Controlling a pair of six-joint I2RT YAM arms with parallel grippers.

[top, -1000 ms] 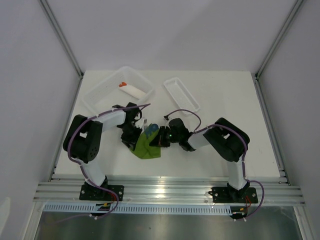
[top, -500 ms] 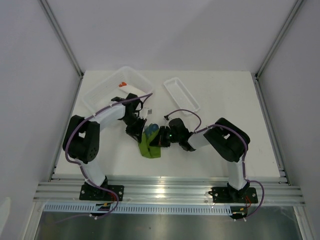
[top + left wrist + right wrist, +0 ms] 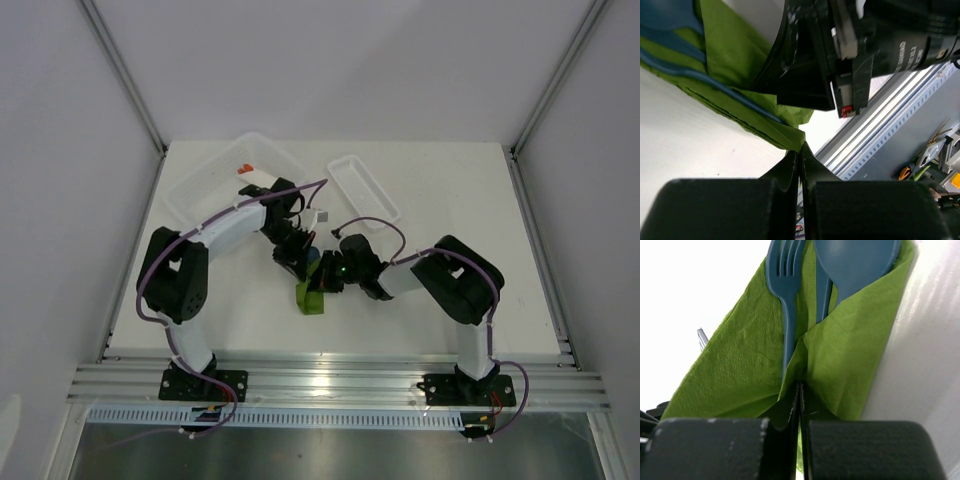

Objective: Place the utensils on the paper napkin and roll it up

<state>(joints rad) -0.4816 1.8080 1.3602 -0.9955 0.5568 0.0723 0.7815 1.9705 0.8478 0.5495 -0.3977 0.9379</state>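
Observation:
The olive-green paper napkin (image 3: 312, 298) lies folded narrow at the table's middle, between my two grippers. The dark blue utensils (image 3: 313, 258) stick out of its far end. In the right wrist view a fork (image 3: 785, 275) and a spoon (image 3: 855, 260) lie inside the napkin (image 3: 740, 370). My right gripper (image 3: 800, 386) is shut on a fold of it. In the left wrist view my left gripper (image 3: 800, 148) is shut on a corner of the napkin (image 3: 735, 55), with blue utensil handles (image 3: 690, 70) wrapped inside. In the top view the left gripper (image 3: 297, 262) and right gripper (image 3: 326, 281) are close together.
A clear plastic bin (image 3: 200, 192) at the back left holds a white paper roll with an orange tip (image 3: 262, 180). A small white tray (image 3: 362, 188) lies at the back middle. The metal rail (image 3: 330, 380) runs along the table's near edge.
My left gripper has swung right toward the right gripper, pulling the napkin's left side over the utensils. The napkin now looks much narrower. The right arm has barely moved.

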